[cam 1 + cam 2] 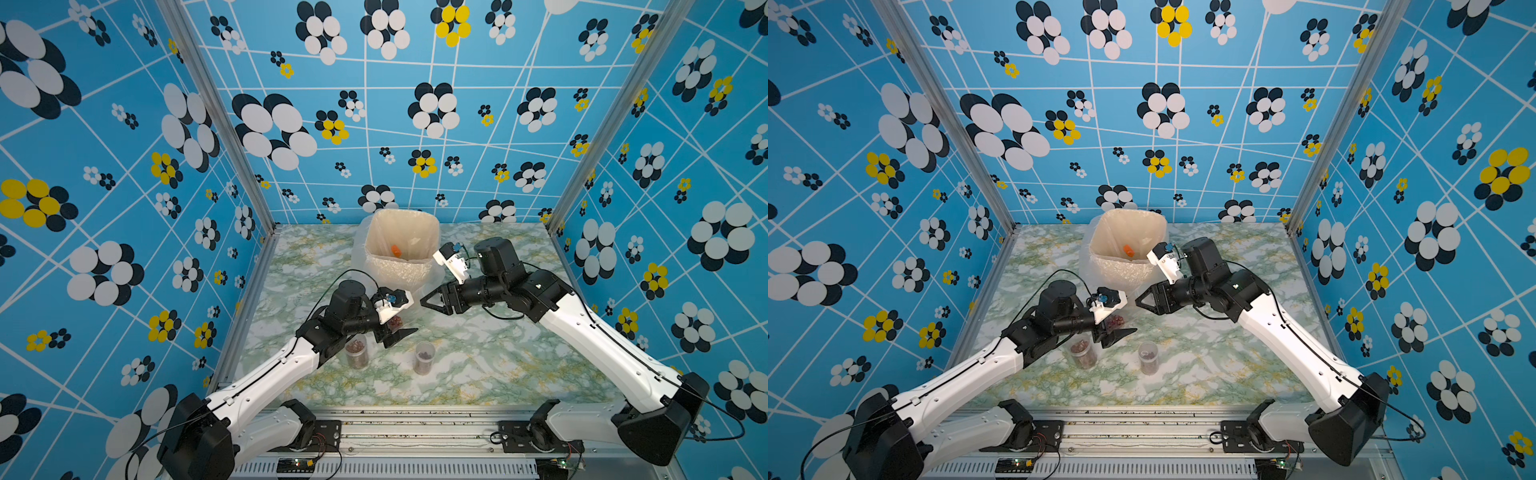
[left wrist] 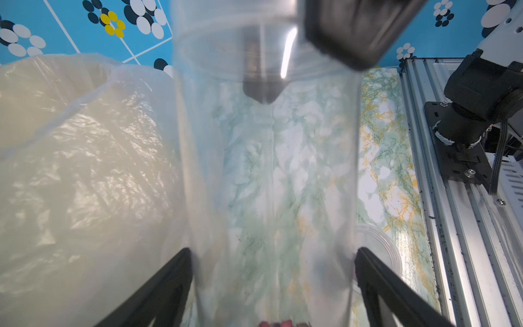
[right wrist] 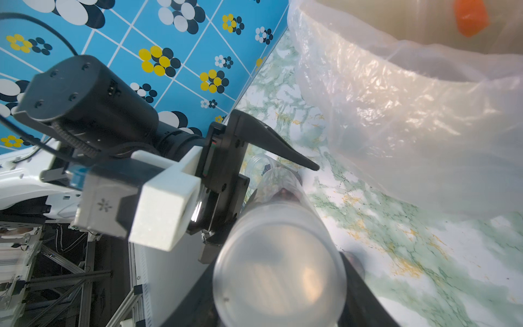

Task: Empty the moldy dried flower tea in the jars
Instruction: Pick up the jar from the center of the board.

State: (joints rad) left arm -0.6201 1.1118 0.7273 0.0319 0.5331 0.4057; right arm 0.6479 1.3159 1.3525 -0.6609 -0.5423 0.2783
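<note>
A clear jar (image 3: 278, 271) is tilted above the table, its left end lower, spanning the gap between my two grippers. The left gripper (image 2: 273, 252) is still closing its fingers around the jar's walls (image 2: 271, 170) near the end where the reddish moldy dried flower tea (image 1: 395, 322) has gathered. The right gripper (image 3: 278, 266) is shut round the jar's other end, a frosted round face. In both top views the left gripper (image 1: 401, 321) and right gripper (image 1: 428, 301) face each other in front of the bin. Two more jars (image 1: 357, 351) (image 1: 424, 357) with tea stand upright nearer the front edge.
The cream plastic-lined bin (image 1: 374, 235) stands at the back middle, just behind both grippers, with one orange piece (image 1: 395, 249) inside. Its loose liner (image 2: 85, 170) bulges close beside the held jar. The right arm's base (image 2: 467, 121) sits on the front rail.
</note>
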